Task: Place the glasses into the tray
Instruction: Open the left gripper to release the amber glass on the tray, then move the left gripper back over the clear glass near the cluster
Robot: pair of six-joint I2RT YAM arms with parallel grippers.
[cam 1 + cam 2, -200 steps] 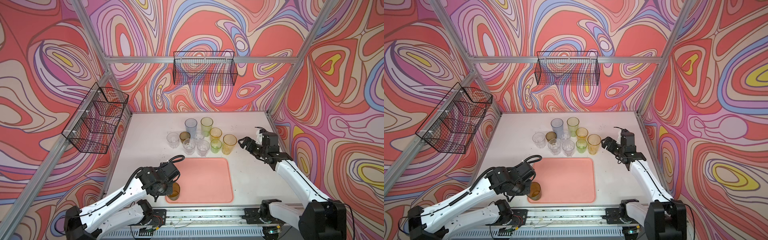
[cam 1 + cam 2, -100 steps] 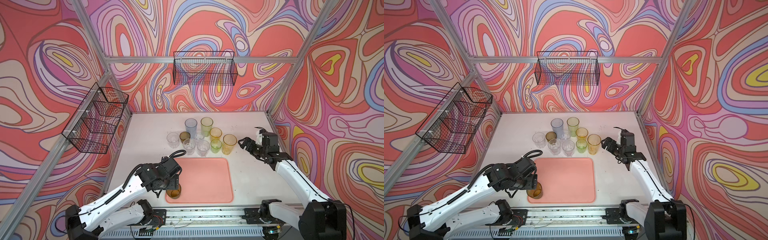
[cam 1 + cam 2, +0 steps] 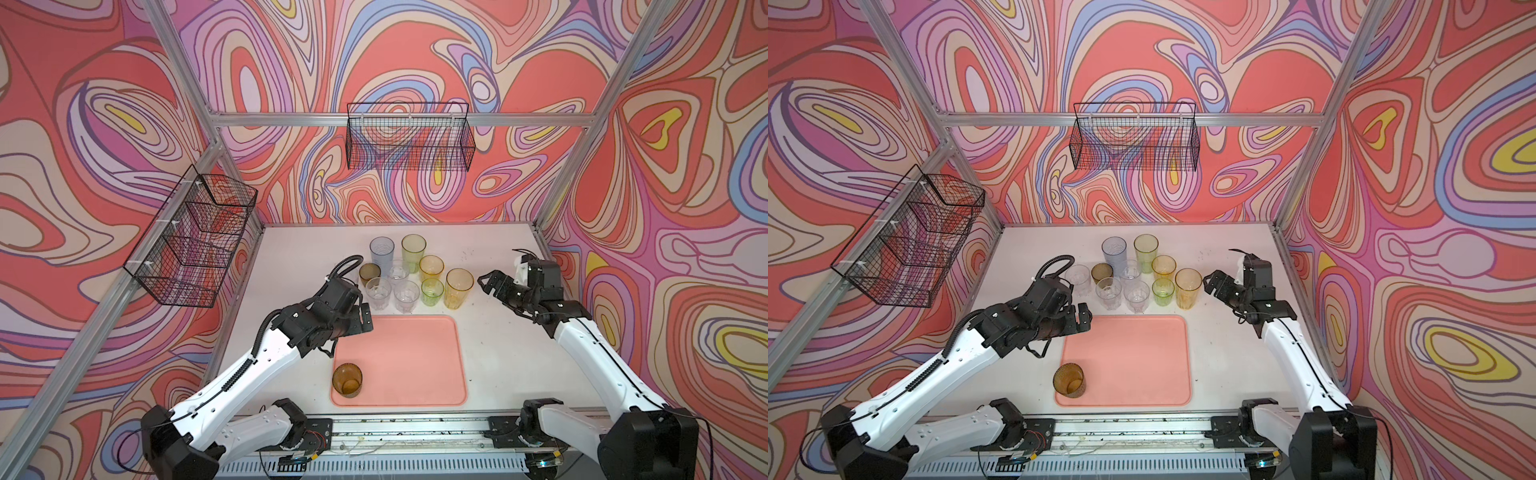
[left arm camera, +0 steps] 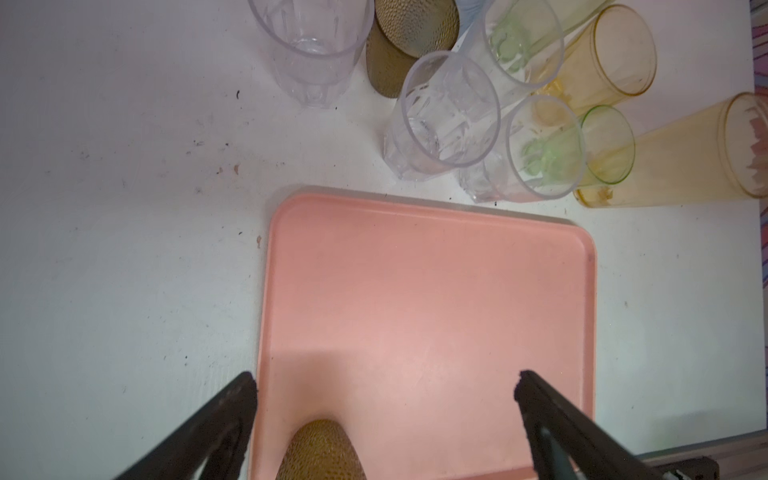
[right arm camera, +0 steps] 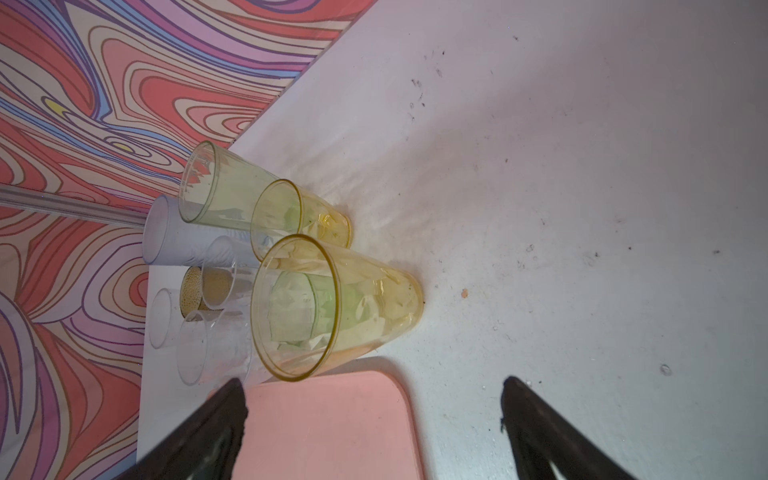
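White desk [image 3: 498,353], dark-speckled. Salmon tray [image 3: 415,361] flat at front centre. Ten tumblers [image 3: 1137,296] clustered upright just behind tray.

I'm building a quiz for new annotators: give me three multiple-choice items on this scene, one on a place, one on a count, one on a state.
1. Where in the tray does the brown glass stand? A) centre B) corner nearest the left arm's base C) far right corner
2. How many glasses are in the tray? A) none B) one C) three
3. How is the left gripper? A) open, holding nothing B) shut on a glass C) out of view
Answers: 1 B, both top views show it there; 2 B, the other glasses stand on the table; 3 A, the left wrist view shows its jaws spread, gripping nothing.
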